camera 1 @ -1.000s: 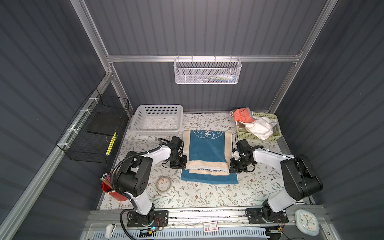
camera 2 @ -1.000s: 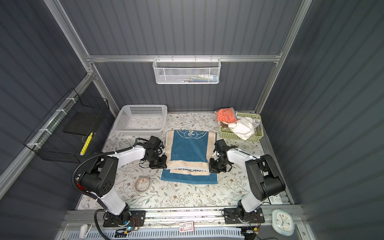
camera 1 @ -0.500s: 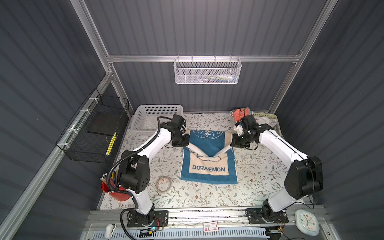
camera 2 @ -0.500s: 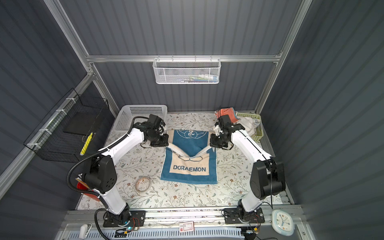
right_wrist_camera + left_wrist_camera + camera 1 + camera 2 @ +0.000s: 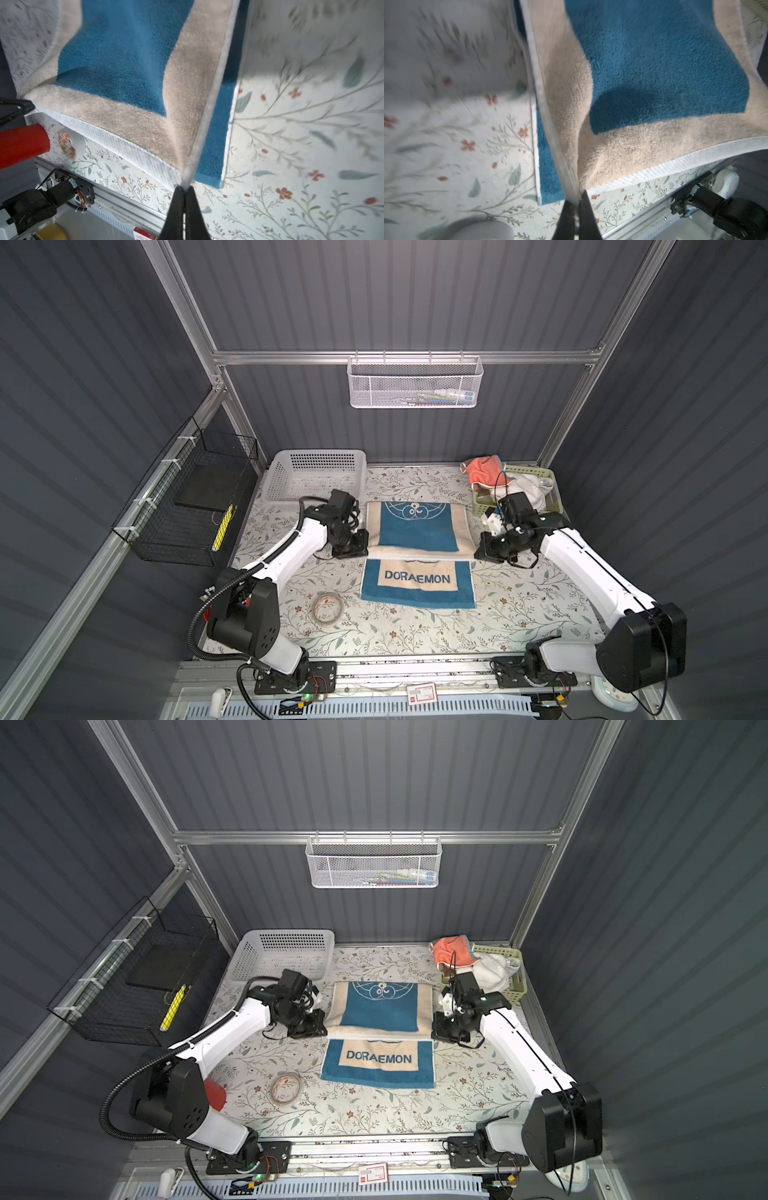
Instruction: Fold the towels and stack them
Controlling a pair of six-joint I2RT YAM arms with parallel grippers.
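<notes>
On the left we see a white basket [image 5: 316, 454] at the back of the worktop [image 5: 519, 605]. Just in front of it, our left gripper [image 5: 351, 545] is pinched tight on one corner of the blue towel [image 5: 415, 526]. The towel lies in the middle. The edge we hold runs across it, and the word DORAEMON shows on the front part. A roll of tape [image 5: 327, 608] sits near the towel's front left corner, not touching. Our right gripper [image 5: 488, 549] is pinched tight on the other corner. Behind it, a green basket [image 5: 555, 502] holds the orange towel [image 5: 482, 468] and the white towel [image 5: 528, 489].
</notes>
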